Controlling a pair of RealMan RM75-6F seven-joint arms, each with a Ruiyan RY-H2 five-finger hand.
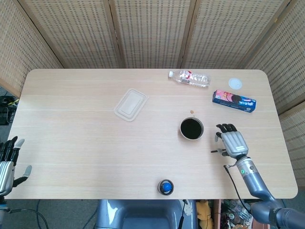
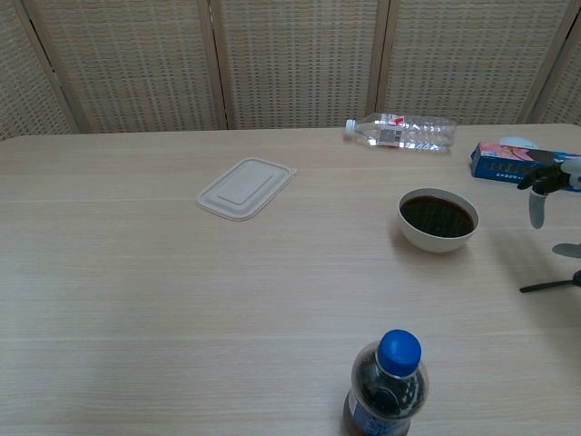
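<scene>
- Left robot hand (image 1: 8, 160): at the head view's far left edge, about 8 o'clock of the worktop, off the worktop's edge. Fingers apart, holding nothing.
- Worktop (image 1: 71, 143): pale wood-grain laminate, smooth, rounded corners.
- Food container lid (image 1: 131, 104): flat, rounded rectangle of translucent whitish plastic, lying at about 11 o'clock of centre.
- Cola bottle (image 1: 166, 186): upright at the near edge, 6 o'clock; blue cap, dark drink, clear plastic.
- Bowl (image 1: 191, 128): round, white-walled, filled with dark liquid, right of centre.
- Water bottle (image 1: 189, 78): clear, ribbed, lying on its side at the far edge, 1 o'clock.
- Spoon (image 1: 218, 150): thin, dark, flat on the worktop at 4 o'clock of the bowl, just under the right robot hand.
- Right robot hand (image 1: 231, 141): grey metal palm, dark fingers spread apart, empty, hovering above the spoon's handle end.
- Judgement: a thin, low handle needs fingertips brought down either side and pinched, keeping clear of the full bowl.
- Biscuit packet (image 1: 234, 100): glossy blue box, 2 o'clock.
- White round lid (image 1: 235, 83): small disc beyond it.
</scene>
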